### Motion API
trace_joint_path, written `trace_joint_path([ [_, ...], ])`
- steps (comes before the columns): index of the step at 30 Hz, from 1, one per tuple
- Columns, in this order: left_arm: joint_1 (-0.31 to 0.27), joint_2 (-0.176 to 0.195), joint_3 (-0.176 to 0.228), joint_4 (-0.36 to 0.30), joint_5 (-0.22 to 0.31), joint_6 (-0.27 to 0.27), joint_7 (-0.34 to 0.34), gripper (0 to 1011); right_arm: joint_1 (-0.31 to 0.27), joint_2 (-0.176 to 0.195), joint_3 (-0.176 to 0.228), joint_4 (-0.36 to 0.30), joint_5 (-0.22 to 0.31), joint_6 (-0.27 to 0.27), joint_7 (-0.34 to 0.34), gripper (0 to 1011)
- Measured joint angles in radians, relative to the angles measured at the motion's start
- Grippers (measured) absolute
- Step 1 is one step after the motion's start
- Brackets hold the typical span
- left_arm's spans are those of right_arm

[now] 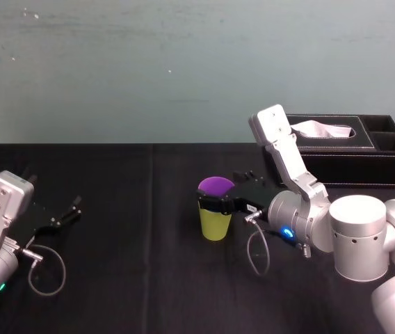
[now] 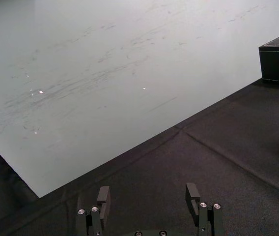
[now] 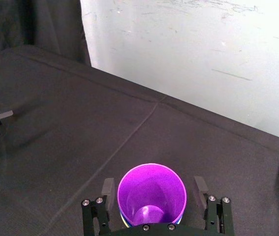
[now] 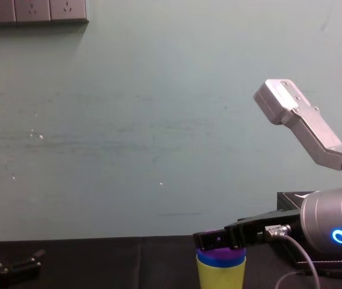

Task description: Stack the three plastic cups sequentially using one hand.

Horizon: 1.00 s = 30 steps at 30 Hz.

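Cups (image 1: 215,221), 3 nested, stand between spread fingers (image 3: 108,189) of right hand (image 3: 154,183).

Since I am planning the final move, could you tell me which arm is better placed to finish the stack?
Right: the right gripper straddles the purple cup topping the stack, while the left gripper rests open far off to the left.

head: above, facing down | chest: low, side-on | wrists: close, forward | head+chest share cup stack (image 1: 215,226)
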Motion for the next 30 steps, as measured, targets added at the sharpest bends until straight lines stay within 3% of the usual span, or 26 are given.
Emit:
trace_joint_path([
  [6,0.000,0.000,0.000,0.000,0.000,0.000,0.000,1000,-0.021,-0.001,0.016,-0.030,-0.004,-0.032,-0.020,1004],
  [13,0.000,0.000,0.000,0.000,0.000,0.000,0.000,1000,-0.080,-0.015,0.068,-0.079,-0.013,-0.119,-0.088,1004],
  [21,0.000,0.000,0.000,0.000,0.000,0.000,0.000,1000,-0.183,-0.050,0.132,-0.086,-0.081,-0.296,-0.225,1004],
  [22,0.000,0.000,0.000,0.000,0.000,0.000,0.000,1000,-0.183,-0.050,0.132,-0.086,-0.081,-0.296,-0.225,1004],
  [28,0.000,0.000,0.000,0.000,0.000,0.000,0.000,1000,-0.246,-0.094,0.157,-0.008,-0.191,-0.471,-0.394,1004],
  [30,0.000,0.000,0.000,0.000,0.000,0.000,0.000,1000,-0.254,-0.107,0.164,0.011,-0.208,-0.496,-0.428,1004],
])
